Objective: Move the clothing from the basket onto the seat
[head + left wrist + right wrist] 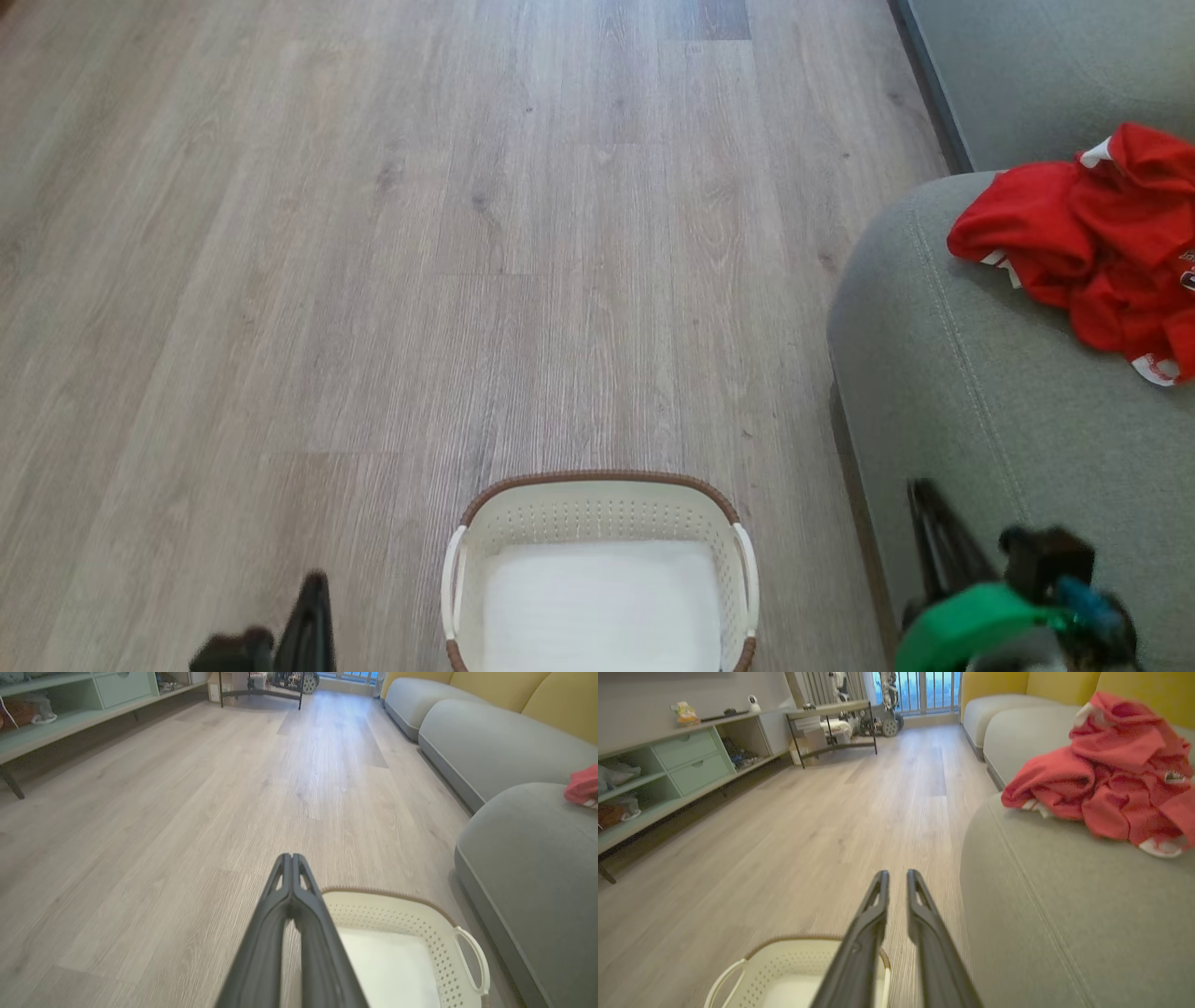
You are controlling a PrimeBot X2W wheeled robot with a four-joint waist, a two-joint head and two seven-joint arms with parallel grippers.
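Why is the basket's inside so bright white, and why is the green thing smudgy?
Head view: light washes out the basket bottom to plain white, and the green ring at the lower right is smeared and blurry. Right wrist view: the red clothes look a bit soft. Left wrist view: the wide lens makes the shelf at the edge look stretched and slanted.

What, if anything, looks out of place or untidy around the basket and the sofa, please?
Only the clothing: it lies crumpled on the seat, not laid flat. The basket stands upright on the floor, its visible bottom bare. Nothing looks spilled or damaged.
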